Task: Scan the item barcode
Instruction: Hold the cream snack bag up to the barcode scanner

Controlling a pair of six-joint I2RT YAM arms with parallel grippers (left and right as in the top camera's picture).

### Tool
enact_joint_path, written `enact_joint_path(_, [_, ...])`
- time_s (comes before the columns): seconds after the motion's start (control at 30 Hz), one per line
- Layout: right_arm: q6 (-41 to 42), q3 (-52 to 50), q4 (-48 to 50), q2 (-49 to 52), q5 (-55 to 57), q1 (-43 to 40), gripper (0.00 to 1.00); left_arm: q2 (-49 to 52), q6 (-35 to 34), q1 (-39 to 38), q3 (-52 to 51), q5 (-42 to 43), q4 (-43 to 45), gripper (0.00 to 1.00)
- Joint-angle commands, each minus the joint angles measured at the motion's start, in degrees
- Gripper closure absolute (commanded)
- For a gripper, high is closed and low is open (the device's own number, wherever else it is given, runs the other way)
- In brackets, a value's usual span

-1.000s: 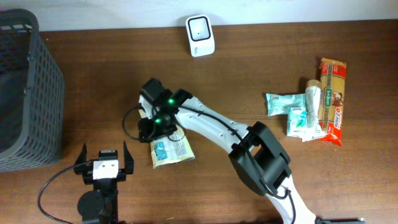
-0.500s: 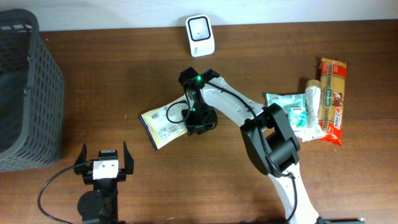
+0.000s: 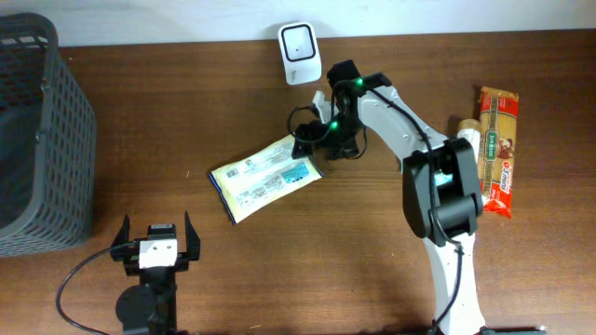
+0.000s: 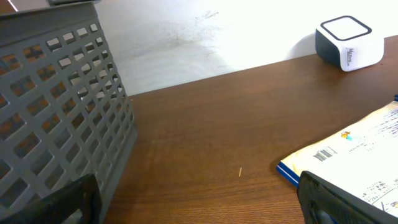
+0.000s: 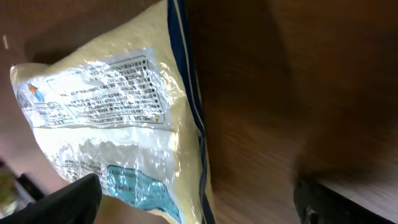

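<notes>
**Pouch** point(image 3: 265, 177): you find it flat on the bench point(image 3: 186, 112), printed face up, lying slantwise between the basket point(image 3: 37, 140) and the scanner point(image 3: 300, 42). Its barcode point(image 4: 323, 154) shows near the left corner.

**Right end effector** point(image 3: 312, 147): released. It sits at the pouch's upper right end, just below the scanner. Your right wrist view shows the fingers spread wide, with only the pouch's edge between them and nothing gripped.

**Left end effector** point(image 3: 156, 231): spread wide and empty, at the front of the bench, well apart from the pouch.

**Change since a second ago:** the pouch then lay nearer the front edge, with the right end effector on top of it. It now lies farther back and closer to the scanner. The right end effector has let go and moved toward the scanner. Your left end effector has not moved.
</notes>
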Motion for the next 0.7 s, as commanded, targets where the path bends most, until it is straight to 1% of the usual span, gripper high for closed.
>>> enact_joint_path(0.0, [-1.3, -0.1, 0.2, 2.8, -4.8, 2.2, 0.05, -0.2, 0.9, 0.3, -0.2, -0.2, 0.0, 0.01])
enact_joint_path(0.07, [-1.0, -0.6, 0.5, 5.0, -4.8, 5.2, 0.07, -0.2, 0.9, 0.3, -0.2, -0.2, 0.0, 0.01])
enact_joint_path(0.1, [0.3, -1.1, 1.6, 6.4, -4.7, 7.0, 0.09, -0.2, 0.9, 0.3, -0.2, -0.2, 0.0, 0.01])
enact_joint_path(0.13, [3.3, -1.4, 2.8, 8.0, -4.6, 8.4, 0.13, -0.2, 0.9, 0.3, -0.2, -0.2, 0.0, 0.01])
enact_joint_path(0.17, [7.1, -1.5, 4.2, 9.8, -4.5, 9.7, 0.20, -0.2, 0.9, 0.3, -0.2, -0.2, 0.0, 0.01])
enact_joint_path(0.23, [16.5, -1.6, 6.3, 12.7, -4.3, 10.7, 0.43, -0.2, 0.9, 0.3, -0.2, -0.2, 0.0, 0.01])
enact_joint_path(0.27, [18.9, -1.6, 6.8, 13.2, -3.8, 10.6, 0.72, -0.2, 0.9, 0.3, -0.2, -0.2, 0.0, 0.01])
enact_joint_path(0.33, [19.2, -1.6, 7.6, 13.2, -3.7, 10.4, 0.91, -0.2, 0.9, 0.3, -0.2, -0.2, 0.0, 0.01])
enact_joint_path(0.37, [19.2, -1.6, 7.7, 13.2, -3.7, 10.4, 0.96, -0.2, 0.9, 0.3, -0.2, -0.2, 0.0, 0.01])
enact_joint_path(0.43, [19.1, -1.6, 7.6, 12.9, -4.1, 10.0, 0.96, -0.2, 0.9, 0.3, -0.2, -0.2, 0.0, 0.01])
enact_joint_path(0.5, [14.5, -1.5, 5.3, 9.4, -3.1, 8.4, 0.96, -0.2, 0.9, 0.3, -0.2, -0.2, 0.0, 0.01])
enact_joint_path(0.57, [10.8, -1.5, 1.6, 3.2, 0.5, 6.9, 0.96, -0.2, 0.9, 0.3, -0.2, -0.2, 0.0, 0.01])
enact_joint_path(0.67, [4.8, -1.5, -3.5, -7.6, 0.3, 4.8, 0.96, -0.2, 0.9, 0.3, -0.2, -0.2, 0.0, 0.01])
